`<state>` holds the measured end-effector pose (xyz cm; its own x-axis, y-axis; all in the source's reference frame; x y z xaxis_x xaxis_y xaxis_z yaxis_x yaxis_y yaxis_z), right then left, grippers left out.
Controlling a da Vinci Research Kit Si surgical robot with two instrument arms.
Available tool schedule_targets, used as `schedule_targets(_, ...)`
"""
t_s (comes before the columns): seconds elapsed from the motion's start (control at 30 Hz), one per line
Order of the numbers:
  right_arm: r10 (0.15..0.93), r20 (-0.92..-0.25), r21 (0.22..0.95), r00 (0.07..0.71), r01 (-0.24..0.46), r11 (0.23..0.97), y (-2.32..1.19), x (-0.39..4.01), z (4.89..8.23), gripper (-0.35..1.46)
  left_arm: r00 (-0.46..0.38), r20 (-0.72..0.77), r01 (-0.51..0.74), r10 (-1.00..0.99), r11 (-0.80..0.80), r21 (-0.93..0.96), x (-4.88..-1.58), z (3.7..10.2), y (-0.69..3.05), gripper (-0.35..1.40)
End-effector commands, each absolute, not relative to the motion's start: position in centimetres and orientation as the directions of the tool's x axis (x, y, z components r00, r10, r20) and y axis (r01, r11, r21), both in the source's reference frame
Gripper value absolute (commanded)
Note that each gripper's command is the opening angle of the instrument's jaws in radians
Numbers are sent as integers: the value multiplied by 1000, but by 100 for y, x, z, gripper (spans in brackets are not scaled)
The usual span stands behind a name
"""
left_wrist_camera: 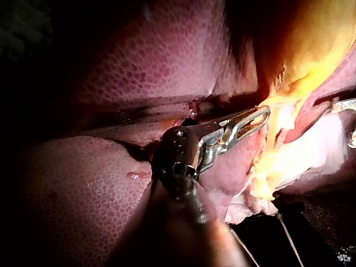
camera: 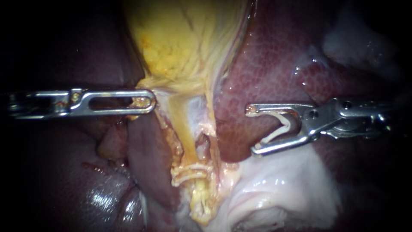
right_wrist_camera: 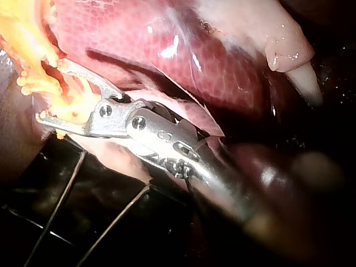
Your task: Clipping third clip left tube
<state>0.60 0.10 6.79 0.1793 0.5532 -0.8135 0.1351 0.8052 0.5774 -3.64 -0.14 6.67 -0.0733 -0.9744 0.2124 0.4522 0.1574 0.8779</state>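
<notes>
Clip (camera: 281, 126) unplaced; my right instrument's (camera: 251, 130) spread hand carries it, well apart from the tube (camera: 187, 135); my left instrument's (camera: 151, 101) hand pinches gallbladder (camera: 180, 38).

Dark surface (right_wrist_camera: 167, 242) beneath liver (right_wrist_camera: 183, 61), thin wires (right_wrist_camera: 114, 223) across it
</notes>
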Motion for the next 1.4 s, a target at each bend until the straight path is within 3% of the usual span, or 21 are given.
schedule_targets(0.03,562,-808,586,175,137,799,5,67,686,60,-74,214,453,-974,159,877,-364,667,-15,-35)
schedule_targets(0.43,608,-761,645,225,167,746,-45,125,756,60,-74,215,453,-974,159,877,-363,667,-17,-35)
schedule_targets(0.77,626,-741,667,245,152,730,-50,142,791,60,-77,215,457,-974,157,876,-365,659,-21,-35)
schedule_targets(0.97,641,-725,684,251,155,713,-50,156,796,60,-78,215,457,-974,157,875,-365,657,-21,-35)
schedule_targets(1.4,731,-663,741,160,276,612,-57,180,771,60,-76,215,456,-974,158,876,-362,663,-18,-35)
